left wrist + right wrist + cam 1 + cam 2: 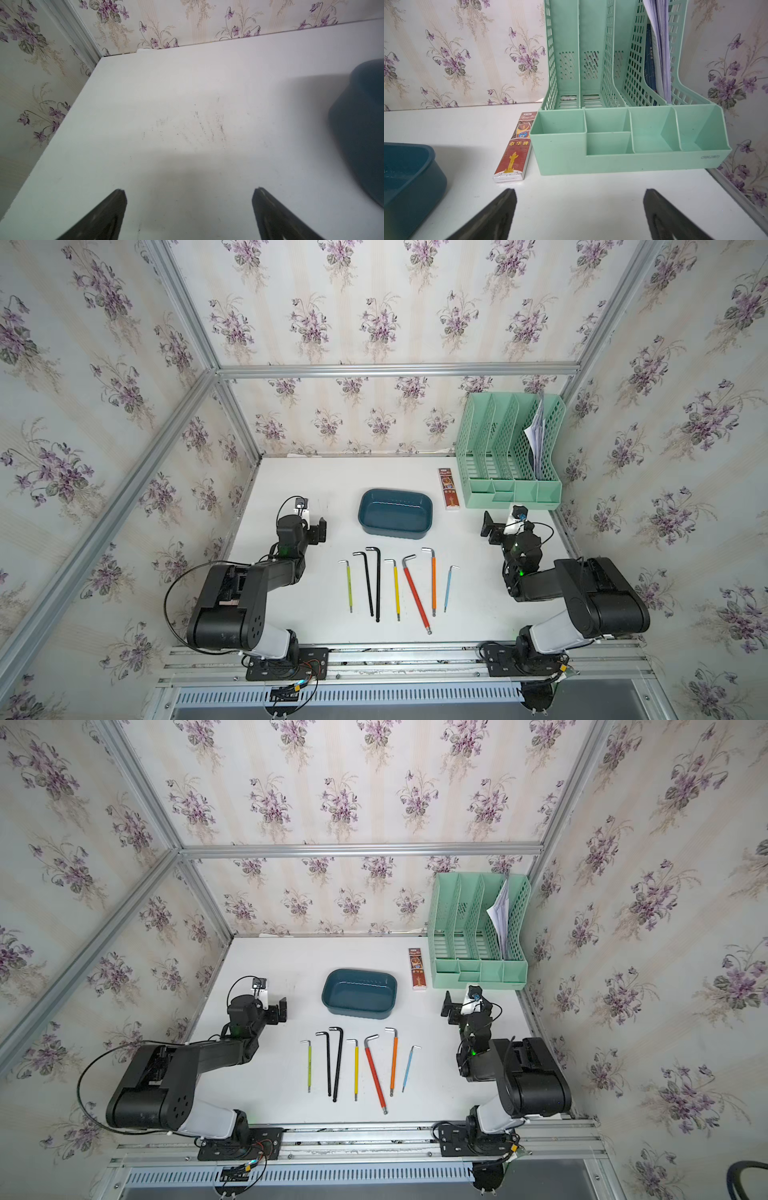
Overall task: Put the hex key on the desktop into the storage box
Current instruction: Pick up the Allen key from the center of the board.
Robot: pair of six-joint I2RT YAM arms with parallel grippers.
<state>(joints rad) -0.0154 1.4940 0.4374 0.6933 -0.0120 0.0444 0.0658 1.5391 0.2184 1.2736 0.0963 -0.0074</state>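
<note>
Jaws of my left gripper and right gripper both gape wide, empty; storage box sits between them, nothing inside; seven hex keys lie in a row on the desktop nearer my base than both grippers. I judge nothing stowed yet, every pickup remaining

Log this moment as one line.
hex keys: seven on desktop; storage box: empty; left gripper: open; right gripper: open

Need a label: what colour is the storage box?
Storage box: dark teal-blue, best in a top view.
</note>
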